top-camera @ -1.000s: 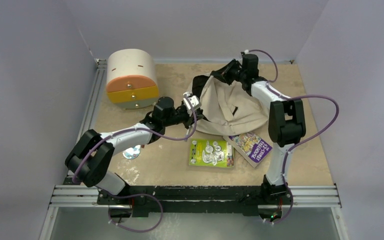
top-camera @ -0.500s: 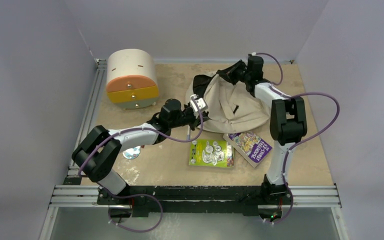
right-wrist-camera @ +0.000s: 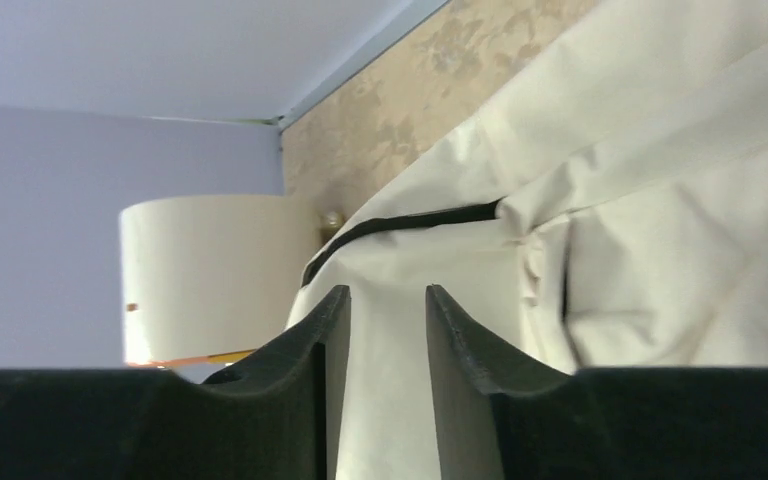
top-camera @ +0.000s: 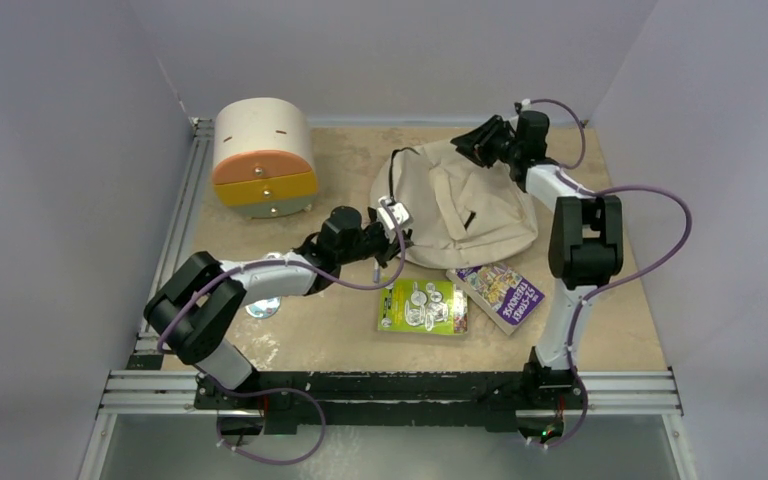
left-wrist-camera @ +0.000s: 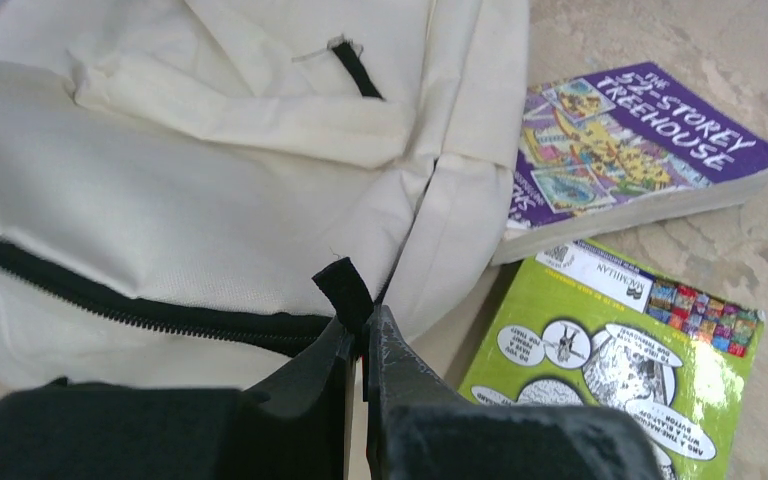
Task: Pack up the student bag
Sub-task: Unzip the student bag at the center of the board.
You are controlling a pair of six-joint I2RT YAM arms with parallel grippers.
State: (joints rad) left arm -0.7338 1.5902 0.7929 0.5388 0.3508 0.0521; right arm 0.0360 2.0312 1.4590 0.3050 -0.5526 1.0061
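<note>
As outstretched left tool [left-wrist-camera: 360, 335] pinches student bag [top-camera: 460, 205], right tool [right-wrist-camera: 378, 312] parted

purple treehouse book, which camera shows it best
The left wrist view: the purple book sits close, title readable, its left edge hidden by the student bag. The top external view shows it small, beside the green book. The right wrist view misses it.

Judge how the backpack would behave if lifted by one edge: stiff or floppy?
Probably floppy: the backpack lies slumped and creased. It looks flat, so likely light for its size. Pulled by the zipper tab that the left fingers pinch, the cloth would probably drag rather than lift whole.
</note>
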